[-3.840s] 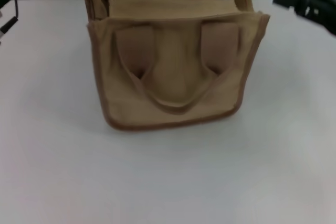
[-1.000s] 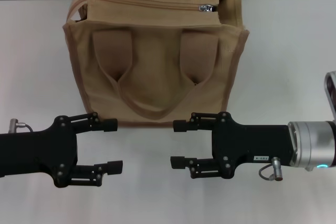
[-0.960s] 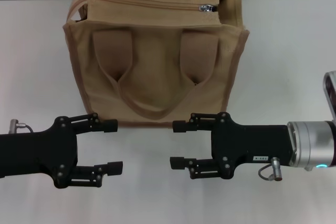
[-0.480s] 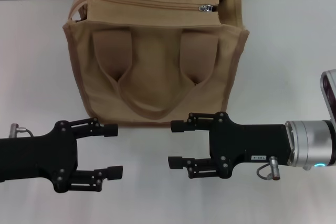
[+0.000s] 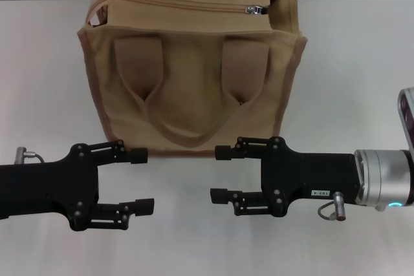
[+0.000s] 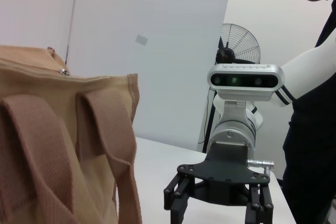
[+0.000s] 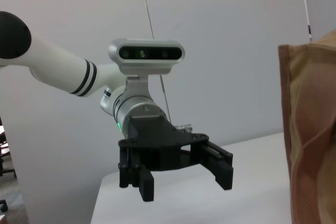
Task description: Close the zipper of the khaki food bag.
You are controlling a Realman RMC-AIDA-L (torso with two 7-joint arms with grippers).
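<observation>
Left end effector (image 5: 141,180): I held it low at the bench's (image 5: 39,75) near edge, fingers spread wide and gripping nothing, pointing inward toward the other arm.
Khaki food bag (image 5: 194,88): It stood upright on the bench, beyond both arms, front pocket and strap handles facing me, touching neither end effector.
Zipper (image 5: 181,3): Its track ran left to right along the bag's top, so its long axis lay crosswise to my view.
Pull tab (image 5: 257,10): It sat near the track's right end, up and away from both end effectors, well apart from each.
Right end effector (image 5: 223,174): It hung just in front of the bag's lower right, fingers spread wide and empty.
Nearer arm: I judged the right arm closer to the tab.
</observation>
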